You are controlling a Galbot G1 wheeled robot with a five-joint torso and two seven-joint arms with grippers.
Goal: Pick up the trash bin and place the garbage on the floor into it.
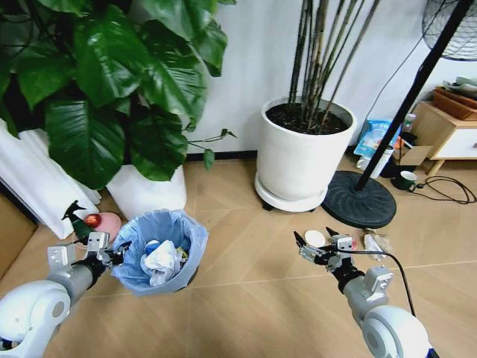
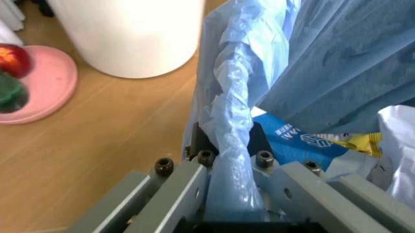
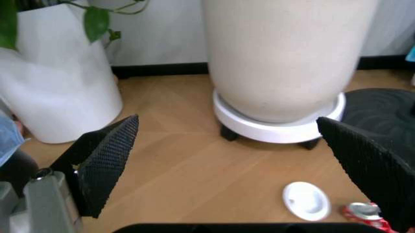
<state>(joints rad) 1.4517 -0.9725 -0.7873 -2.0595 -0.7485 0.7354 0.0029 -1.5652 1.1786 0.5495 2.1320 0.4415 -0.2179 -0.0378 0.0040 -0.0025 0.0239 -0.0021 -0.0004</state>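
- The left gripper [image 1: 112,255] is clamped on the near-left rim of the trash bin [image 1: 175,257]; in the left wrist view the blue bag [image 2: 228,131] is pinched between its fingers [image 2: 206,158], so the bin hangs from the left arm at the robot's left front.
- The bin already holds crumpled white paper [image 1: 160,261] and a printed blue wrapper [image 2: 292,143].
- The right gripper [image 1: 317,246] is spread wide with nothing between the pads [image 3: 107,158], held out over the floor at the robot's right front.
- A white round lid [image 3: 306,200] lies flat on the floor just ahead of and below the right gripper, with a red can [image 3: 363,213] just beside it on the outer side; both sit near the big white plant pot [image 3: 282,58] on its wheeled base.
- The right arm is much nearer this litter than the left, and the bin lies well apart to its left.
- A clear wrapper [image 1: 376,242], probably plastic, lies just right of the can.
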